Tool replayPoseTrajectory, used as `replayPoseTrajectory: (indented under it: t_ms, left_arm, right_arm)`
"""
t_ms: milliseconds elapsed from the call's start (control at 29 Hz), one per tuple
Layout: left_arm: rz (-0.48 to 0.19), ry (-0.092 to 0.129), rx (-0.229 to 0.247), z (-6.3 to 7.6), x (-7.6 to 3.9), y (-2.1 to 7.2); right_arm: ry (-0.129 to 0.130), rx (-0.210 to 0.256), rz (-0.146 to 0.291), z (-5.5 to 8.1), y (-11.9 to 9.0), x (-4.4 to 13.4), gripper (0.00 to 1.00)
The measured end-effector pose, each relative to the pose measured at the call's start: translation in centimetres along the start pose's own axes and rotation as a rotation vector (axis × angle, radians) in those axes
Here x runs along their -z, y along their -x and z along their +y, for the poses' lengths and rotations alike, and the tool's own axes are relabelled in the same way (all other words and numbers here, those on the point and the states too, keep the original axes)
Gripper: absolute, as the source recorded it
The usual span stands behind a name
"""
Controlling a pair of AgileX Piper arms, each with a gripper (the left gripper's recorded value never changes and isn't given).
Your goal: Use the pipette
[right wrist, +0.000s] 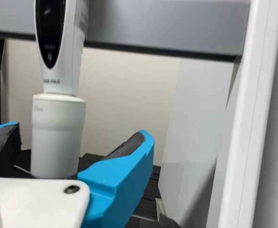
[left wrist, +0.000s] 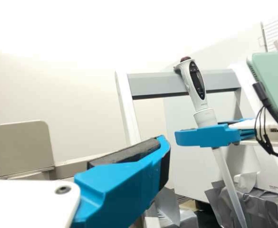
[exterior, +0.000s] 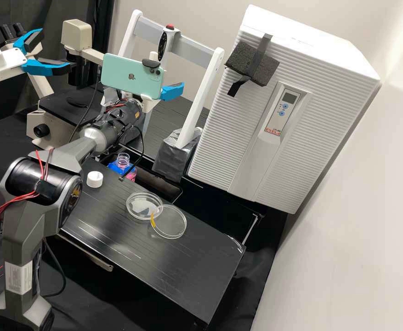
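Observation:
The white pipette [exterior: 163, 43] hangs upright on the grey crossbar of its white stand [exterior: 206, 87]. My right gripper [right wrist: 77, 135] is open, and the pipette's lower barrel [right wrist: 58, 137] sits between its blue fingers [right wrist: 124, 161] with a gap on each side. In the high view that gripper [exterior: 164, 92] is mostly hidden behind the mint-green phone [exterior: 132, 76] on its wrist. My left gripper [exterior: 54, 49] is open and holds nothing, high at the far left and away from the stand. Its wrist view shows the pipette [left wrist: 196, 90] with the right arm's blue finger [left wrist: 207, 135] beside it.
Two clear petri dishes [exterior: 144, 205] [exterior: 170, 221], one with a yellow mark on its rim, lie on the black platform [exterior: 164, 266]. An open bottle of pink liquid [exterior: 124, 165] and its white cap [exterior: 94, 179] stand near the platform's back. A microscope [exterior: 49, 119] is behind, a white ribbed cabinet [exterior: 293, 105] at the right.

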Motion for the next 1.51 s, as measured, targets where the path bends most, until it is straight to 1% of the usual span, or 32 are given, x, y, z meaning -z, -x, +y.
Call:
replayPoseTrajectory:
  t_ms: [103,344,551,826,1343,1515]
  left_arm:
    - [-0.005,0.004,0.000,0.0,-0.2,-0.04]
    - [-0.004,0.004,0.000,0.0,-0.2,-0.04]
    - [-0.004,0.004,0.000,0.0,-0.2,-0.04]
    - [-0.004,0.004,0.000,0.0,-0.2,-0.04]
    - [-0.003,0.003,0.000,0.0,-0.1,-0.03]
    - [0.004,-0.001,0.000,0.0,0.1,0.02]
  right_arm:
    - [0.000,-0.004,-0.001,0.2,0.0,-0.1,0.00]
    - [0.000,-0.012,-0.001,0.5,0.1,0.0,0.00]
    - [-0.001,-0.034,0.012,1.1,0.4,0.3,0.00]
    - [-0.001,-0.033,0.011,1.0,0.4,0.3,0.00]
    - [-0.002,-0.022,0.025,0.6,0.5,0.8,0.00]
    - [-0.003,-0.021,0.026,0.6,0.5,0.9,0.00]
